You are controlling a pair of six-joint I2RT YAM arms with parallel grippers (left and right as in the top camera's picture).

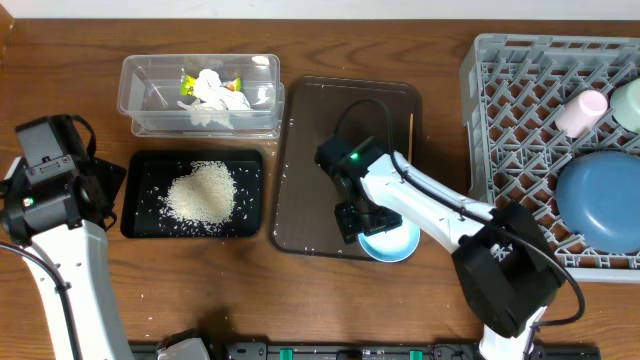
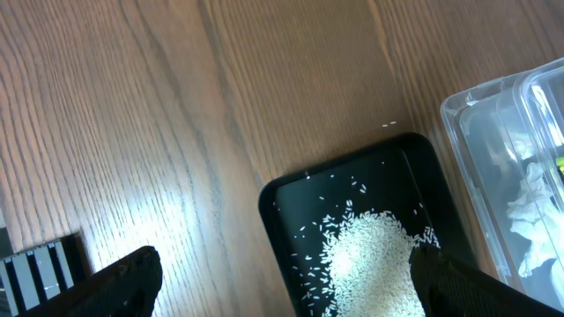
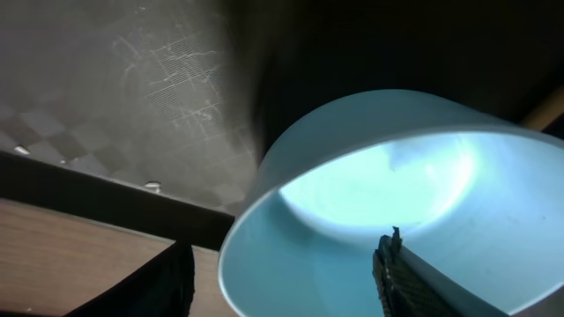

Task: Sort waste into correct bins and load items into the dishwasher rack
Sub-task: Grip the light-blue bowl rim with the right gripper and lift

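The small light-blue bowl (image 1: pixel 397 245) (image 3: pixel 352 176) sits at the front edge of the brown serving tray (image 1: pixel 310 150). My right gripper (image 1: pixel 360 222) (image 3: pixel 284 255) is open and straddles the bowl's rim, one finger inside and one outside. The rice heap (image 1: pixel 200 192) (image 2: pixel 370 255) lies in the black tray (image 1: pixel 135 225) (image 2: pixel 273 198). My left gripper (image 2: pixel 282 282) is open and empty above that tray's left end. The tissue (image 1: pixel 215 90) and wrapper (image 1: pixel 186 85) lie in the clear tub (image 1: pixel 135 80) (image 2: pixel 467 114). The blue plate (image 1: pixel 600 200), pink cup (image 1: pixel 582 110) and mint-green bowl (image 1: pixel 630 105) are in the dishwasher rack (image 1: pixel 510 90). The chopstick (image 1: pixel 410 135) lies on the serving tray.
A few stray rice grains lie on the wooden table beside the black tray (image 2: pixel 388 125). The serving tray's scratched surface fills the upper left of the right wrist view (image 3: pixel 106 79). The left arm's body (image 1: pixel 50 190) stands at the table's left edge.
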